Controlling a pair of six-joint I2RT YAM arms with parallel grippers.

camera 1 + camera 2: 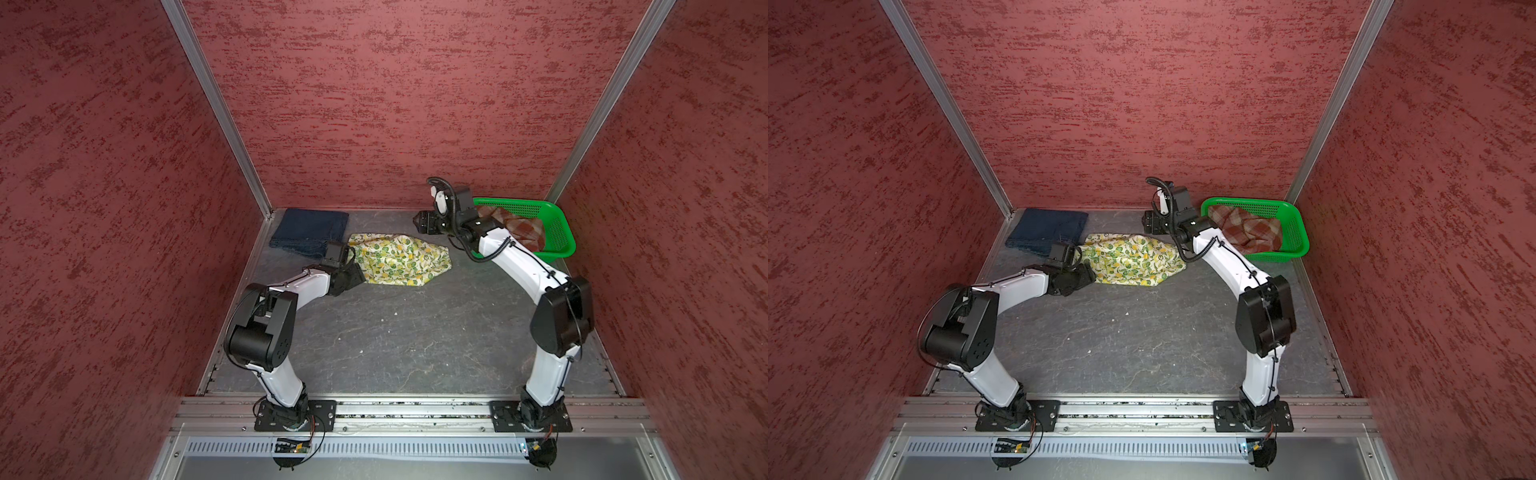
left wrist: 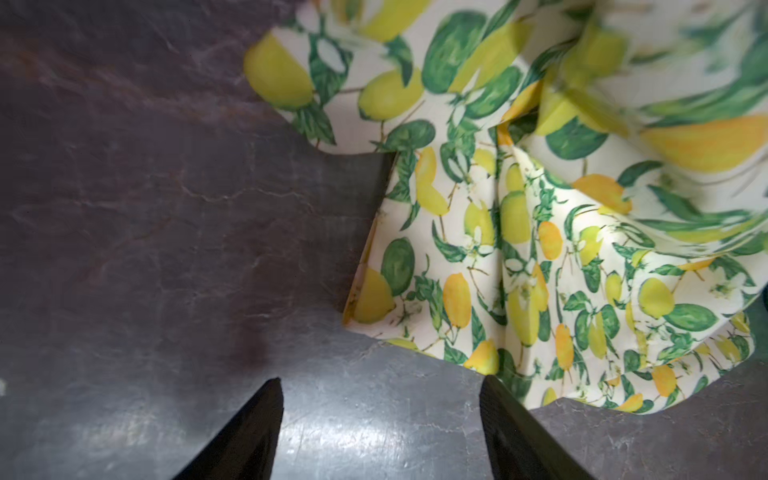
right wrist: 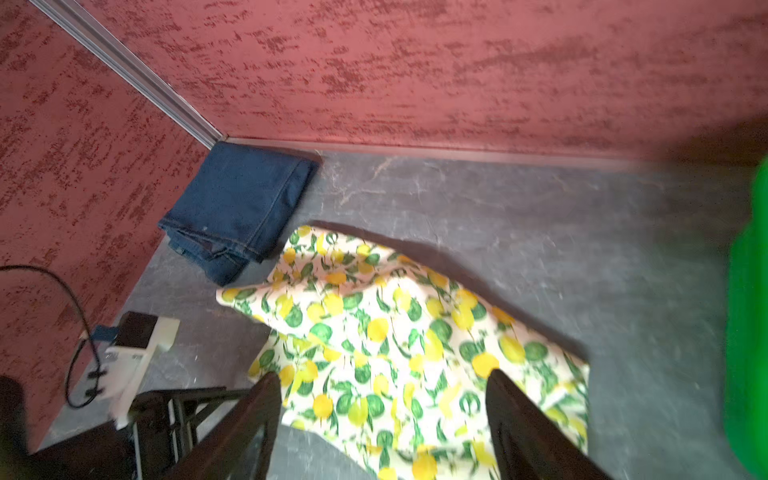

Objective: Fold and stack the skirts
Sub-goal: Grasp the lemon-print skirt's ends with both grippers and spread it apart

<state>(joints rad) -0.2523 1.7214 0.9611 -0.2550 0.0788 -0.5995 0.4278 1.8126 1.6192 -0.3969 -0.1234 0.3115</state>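
We start at 11 o'clock on the desk (image 1: 395,332), where the dark denim skirt (image 1: 309,228) lies folded in the far corner, close against both walls. Just beside it, toward 12 o'clock, the lemon-print skirt (image 1: 401,259) lies rumpled and unfolded on the desk; we cannot tell whether the two cloths touch. The left pincer (image 2: 380,380) sits low at that skirt's 9 o'clock edge. In the left wrist view its jaws stand well apart with only bare desk between them. One finger (image 2: 511,428) overlaps the printed hem, but nothing is gripped. The right pincer (image 1: 417,220) hangs above the desk at the lemon-print skirt's 1 o'clock, between it and the green basket (image 1: 561,232), its tip pointing toward 9 o'clock. The right wrist view is smeared, yet we see these jaws spread wide and empty too, with the lemon print below them. The basket stands in the far corner at 2 o'clock. The plaid skirt (image 1: 528,232) lies crumpled inside it, partly hidden by the right arm.
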